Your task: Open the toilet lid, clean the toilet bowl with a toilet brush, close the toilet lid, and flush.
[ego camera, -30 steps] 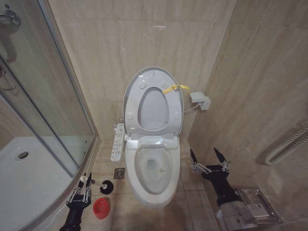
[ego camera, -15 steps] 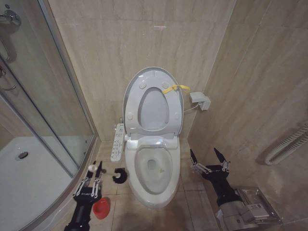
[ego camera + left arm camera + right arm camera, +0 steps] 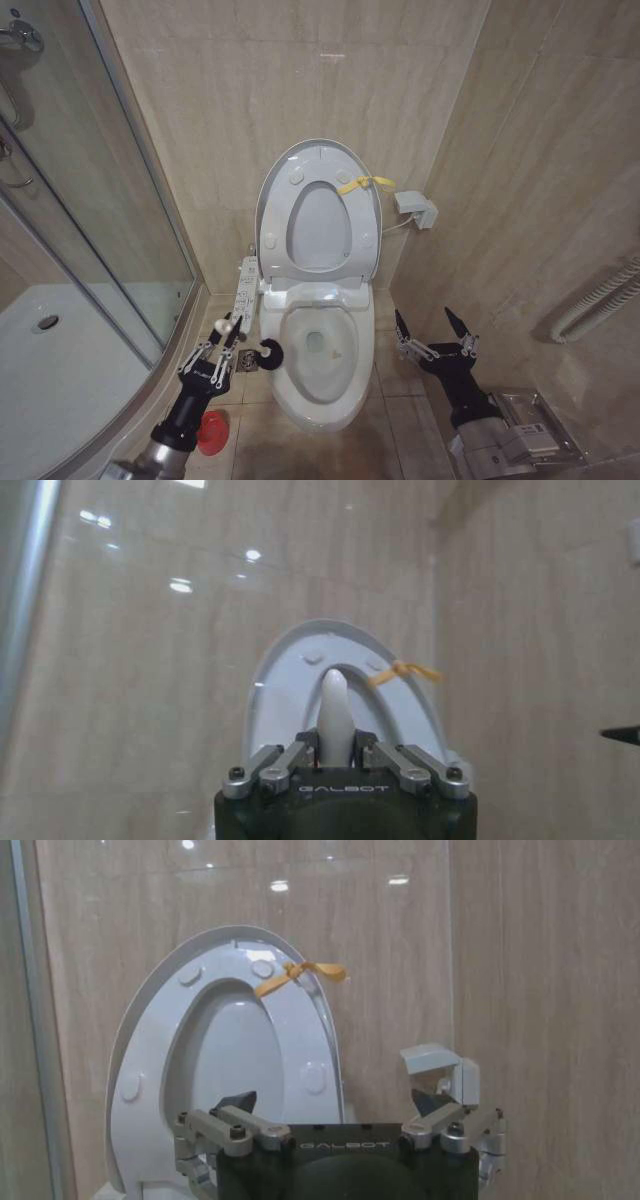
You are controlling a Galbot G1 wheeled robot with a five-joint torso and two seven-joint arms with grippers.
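Toilet lid (image 3: pixel 322 160) up against wall. My left gripper (image 3: pixel 227 347) just beside toilet bowl (image 3: pixel 318 385) rim, fingers clamped on toilet brush (image 3: pixel 268 351) handle, head at rim. I'd lift head over rim, then dip toward water. Right gripper (image 3: pixel 432 331) beside bowl, fingers wide, idle.

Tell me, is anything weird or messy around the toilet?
Nothing is spilled or broken. One odd bit: a yellow tag is tied onto the raised toilet lid. The left gripper holds the toilet brush by the toilet bowl.
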